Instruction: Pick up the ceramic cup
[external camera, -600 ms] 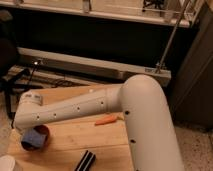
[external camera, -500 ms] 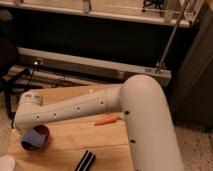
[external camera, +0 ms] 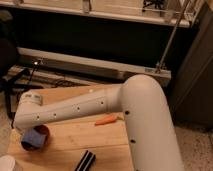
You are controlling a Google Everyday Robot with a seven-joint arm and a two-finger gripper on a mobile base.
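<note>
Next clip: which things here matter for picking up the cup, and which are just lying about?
Job: white cup at the table's front left corner; gripper, hidden under the arm's left end by the red dish.
Lying about: red dish with blue pad, orange stick, black block.

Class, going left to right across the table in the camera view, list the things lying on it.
white cup → red dish with blue pad → black object → orange piece. The gripper is out of sight behind the arm, at its left end by the dish.
</note>
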